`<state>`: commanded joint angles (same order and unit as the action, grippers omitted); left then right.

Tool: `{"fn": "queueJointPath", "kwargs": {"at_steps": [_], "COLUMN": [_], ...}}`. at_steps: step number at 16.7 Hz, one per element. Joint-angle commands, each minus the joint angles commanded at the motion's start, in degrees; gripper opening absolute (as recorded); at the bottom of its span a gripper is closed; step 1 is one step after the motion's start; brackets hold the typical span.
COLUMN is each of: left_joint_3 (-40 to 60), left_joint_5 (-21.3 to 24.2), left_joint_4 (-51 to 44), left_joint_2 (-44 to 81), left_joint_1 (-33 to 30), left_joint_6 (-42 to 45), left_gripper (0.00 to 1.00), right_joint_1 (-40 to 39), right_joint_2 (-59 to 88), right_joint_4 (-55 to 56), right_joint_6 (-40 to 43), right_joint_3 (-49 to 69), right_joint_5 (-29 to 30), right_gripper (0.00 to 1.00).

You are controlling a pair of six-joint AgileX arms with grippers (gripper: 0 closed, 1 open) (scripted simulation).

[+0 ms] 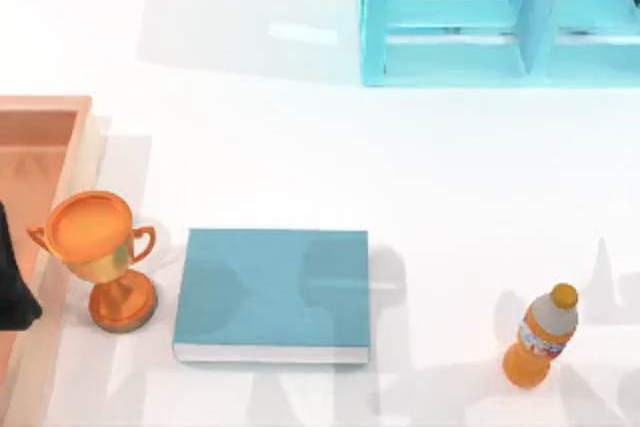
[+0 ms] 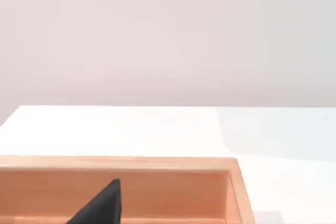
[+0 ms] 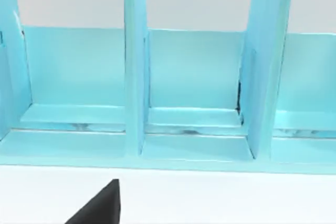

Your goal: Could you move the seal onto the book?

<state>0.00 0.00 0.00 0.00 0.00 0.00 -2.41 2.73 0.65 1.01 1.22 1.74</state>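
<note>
Left end effector (image 1: 12, 292): dark shape at the top view's left edge, over the wooden tray (image 1: 40, 112), just left of the trophy (image 1: 98, 252). In the left wrist view one dark fingertip (image 2: 102, 205) pokes in against the tray's inner wall (image 2: 157, 190); how far open it is, cannot tell, and nothing visibly held.

Right end effector: in the right wrist view one dark fingertip (image 3: 102, 205) sits above the white desk (image 3: 220, 195), facing the light-blue shelf (image 3: 189, 98) with its upright dividers. Opening cannot be told; no object seen in it.

Using the book (image 1: 272, 292) as landmark: teal cover, white page edge toward the near side, lying flat on the desk (image 1: 300, 157), top bare. Trophy stands upright just left of the book, orange-gold, cup and two handles, close to the tray's edge. Tray lies further left, running off the picture. Orange bottle (image 1: 541, 337) stands well right of the book, yellow-orange cap, label with red and blue band, writing too small to read. Shelf sits far behind the book and to the right, at the desk's back edge.

No writing readable on the book cover or trophy.
</note>
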Motion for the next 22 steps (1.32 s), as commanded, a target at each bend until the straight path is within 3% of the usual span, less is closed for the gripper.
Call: {"fn": "queueJointPath", "kwargs": {"at_steps": [11, 16, 22], "left_joint_3": [3.48, 19.62, 47.72], "left_joint_5": [0.02, 0.11, 0.24], "left_joint_4": [-3.24, -16.62, -39.34], "left_joint_2": [3.6, 21.47, 55.24], "left_joint_1": [0.67, 3.46, 8.22], "left_joint_6": [0.75, 3.83, 9.05], "left_gripper": [1.0, 1.0, 1.0], "right_joint_1": [2.4, 2.4, 2.4], "right_joint_2": [-2.73, -2.73, -2.73], "right_joint_4": [-0.65, -0.65, -0.65], "right_joint_6": [-1.01, -1.01, -1.01], "right_joint_3": [-1.22, -1.22, -1.22], "right_joint_5": [-1.74, -1.74, -1.74], "right_gripper": [1.0, 1.0, 1.0]}}
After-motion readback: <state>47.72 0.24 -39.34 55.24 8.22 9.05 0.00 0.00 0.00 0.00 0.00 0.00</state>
